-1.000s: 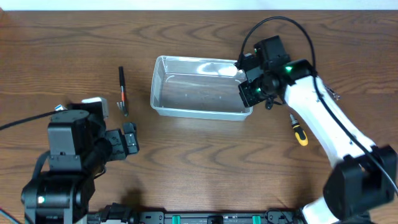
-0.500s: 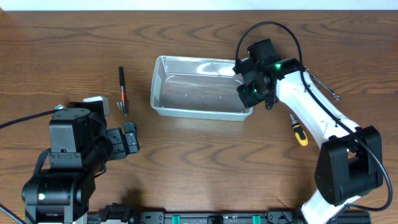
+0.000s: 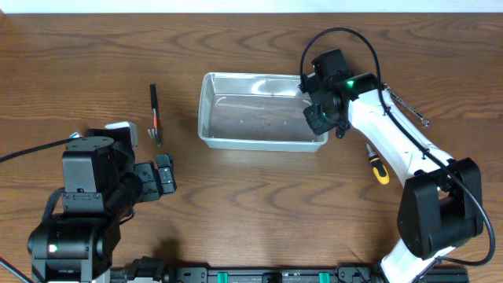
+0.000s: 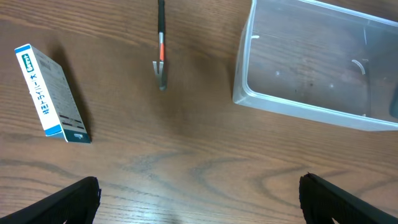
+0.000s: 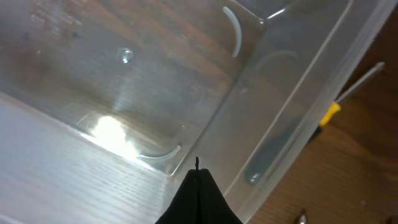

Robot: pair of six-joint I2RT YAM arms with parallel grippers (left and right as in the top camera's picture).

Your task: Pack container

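The clear plastic container (image 3: 259, 144) lies at the table's middle back and holds nothing; it also shows in the left wrist view (image 4: 298, 109) and the right wrist view (image 5: 292, 112). My right gripper (image 3: 317, 118) (image 5: 198, 180) is at the container's right end wall, its fingers pressed together and pushing the thin wall from inside. My left gripper (image 3: 163, 177) (image 4: 199, 199) is open and empty over bare table, well to the left and in front of the container.
A black tool with a red band (image 3: 154, 110) (image 4: 161, 43) lies left of the container. A blue-and-white box (image 4: 53, 93) lies further left. A yellow-handled screwdriver (image 3: 377, 167) (image 5: 333, 112) and a thin metal tool (image 3: 409, 108) lie right of the container.
The container has slid a little to the right together with my right gripper. The right arm first swung its elbow in. The left arm has not moved.
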